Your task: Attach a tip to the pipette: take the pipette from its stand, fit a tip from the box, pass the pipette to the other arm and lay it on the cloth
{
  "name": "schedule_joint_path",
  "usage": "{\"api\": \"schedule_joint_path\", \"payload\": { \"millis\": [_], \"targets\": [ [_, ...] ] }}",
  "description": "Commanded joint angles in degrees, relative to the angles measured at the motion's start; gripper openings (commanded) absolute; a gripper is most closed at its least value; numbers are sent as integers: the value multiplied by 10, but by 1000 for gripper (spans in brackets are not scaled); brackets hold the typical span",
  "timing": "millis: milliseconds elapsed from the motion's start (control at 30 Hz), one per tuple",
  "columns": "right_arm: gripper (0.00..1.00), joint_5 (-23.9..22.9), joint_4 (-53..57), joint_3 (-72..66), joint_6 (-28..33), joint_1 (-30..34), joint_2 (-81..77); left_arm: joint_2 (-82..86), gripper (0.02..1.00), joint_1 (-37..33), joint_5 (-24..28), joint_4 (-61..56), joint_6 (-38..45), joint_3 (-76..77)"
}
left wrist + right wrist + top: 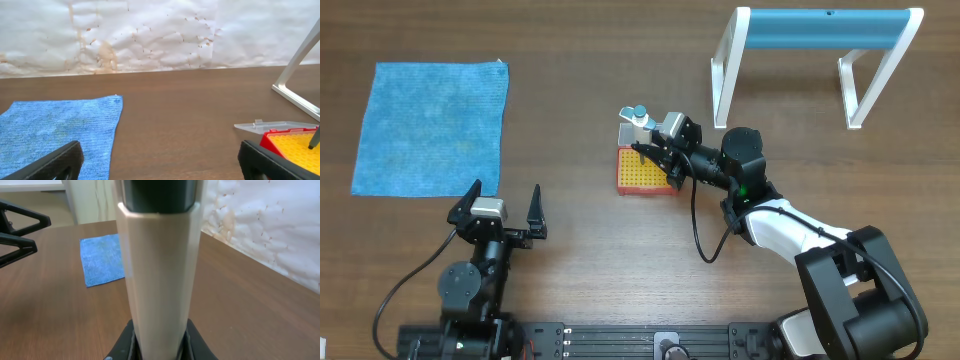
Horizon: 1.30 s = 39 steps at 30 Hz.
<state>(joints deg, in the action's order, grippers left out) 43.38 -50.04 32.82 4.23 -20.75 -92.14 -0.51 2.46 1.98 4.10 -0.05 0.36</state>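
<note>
1. The brown surface (590,60) is bare between the cloth and the tip box, and along the near edge between the two arm bases.
2. The white-and-blue stand (820,40) sits in the far right corner.
3. The blue cloth (430,125) lies flat at the far left. Its near edge is just ahead of the left gripper (505,192), whose fingers are spread wide around nothing.
4. The right gripper (652,148) pinches the pipette (160,265) above the red-and-yellow tip box (642,172), mid-surface.

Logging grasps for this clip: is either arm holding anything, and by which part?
The right gripper clamps the pipette by its pale body between its jaws; the left gripper is open, empty.
</note>
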Motion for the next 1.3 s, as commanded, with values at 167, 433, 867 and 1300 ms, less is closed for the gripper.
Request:
{"api": "schedule_joint_path", "payload": {
  "millis": [167,433,867,1300],
  "targets": [
    [77,-3,-2,-3,8,-8,11,3,996,2,8,4,5,0],
    [75,-3,2,-5,8,-8,-8,3,996,2,8,4,5,0],
    [80,-6,3,-11,11,-8,-22,3,996,2,8,4,5,0],
    [75,-5,-17,-10,10,-8,5,3,998,2,8,4,5,0]
  ]
}}
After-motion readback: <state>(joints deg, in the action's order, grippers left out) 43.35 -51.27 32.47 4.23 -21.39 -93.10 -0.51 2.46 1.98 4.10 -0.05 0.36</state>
